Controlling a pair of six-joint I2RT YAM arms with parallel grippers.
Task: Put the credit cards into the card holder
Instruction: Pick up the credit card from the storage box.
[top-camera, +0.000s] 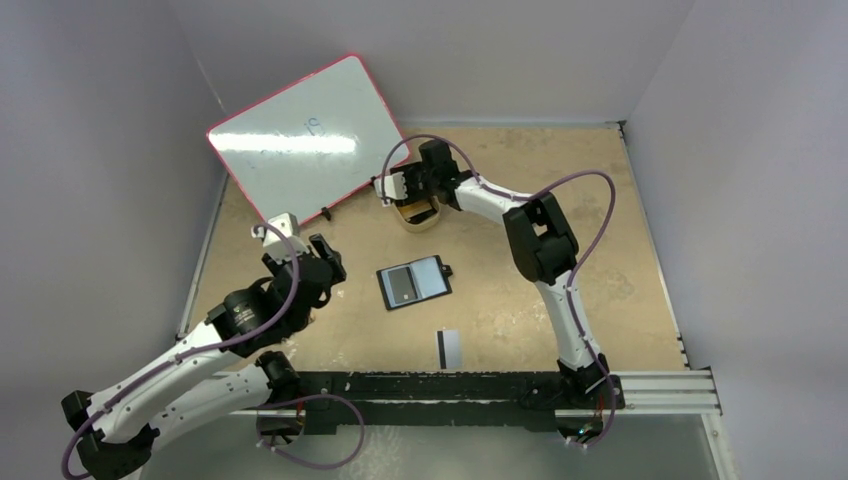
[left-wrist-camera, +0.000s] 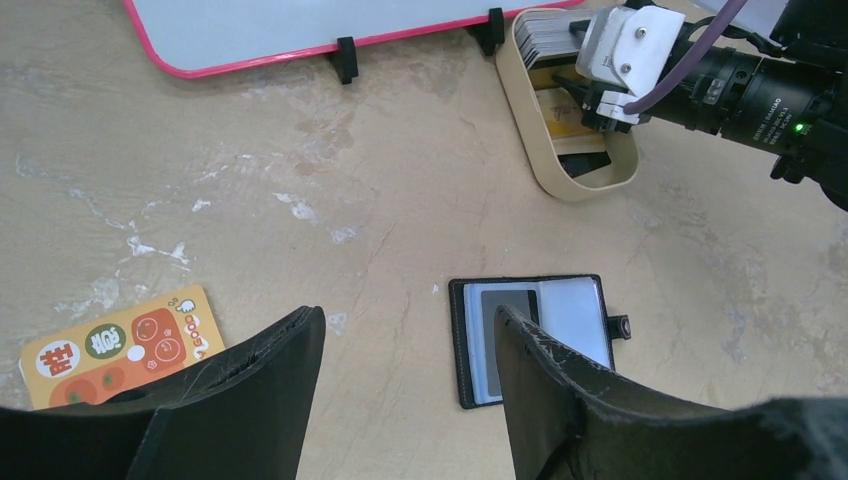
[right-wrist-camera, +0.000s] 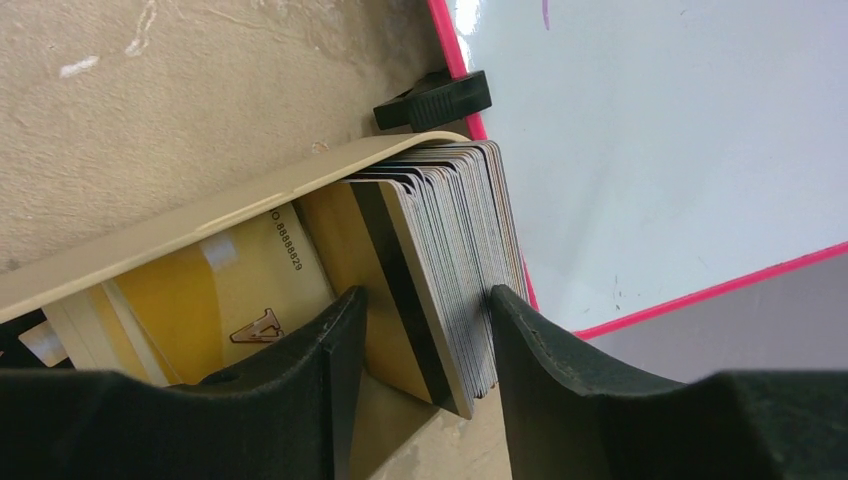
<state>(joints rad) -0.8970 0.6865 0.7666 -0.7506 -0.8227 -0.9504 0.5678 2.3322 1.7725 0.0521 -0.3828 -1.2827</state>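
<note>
Care now: my right claw (right-wrist-camera: 425, 300) straddles the stacked grey plastic cards (right-wrist-camera: 450, 200) at twelve o'clock (gripping yet? I cannot tell); I'd pinch just one.

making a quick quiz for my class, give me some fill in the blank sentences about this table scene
1. The wallet lies ____, pockets facing up.
2. The tool at the tan tray belongs to the ____ arm.
3. The pale loose card has a ____ stripe.

Missing words: open; right; black.
</note>
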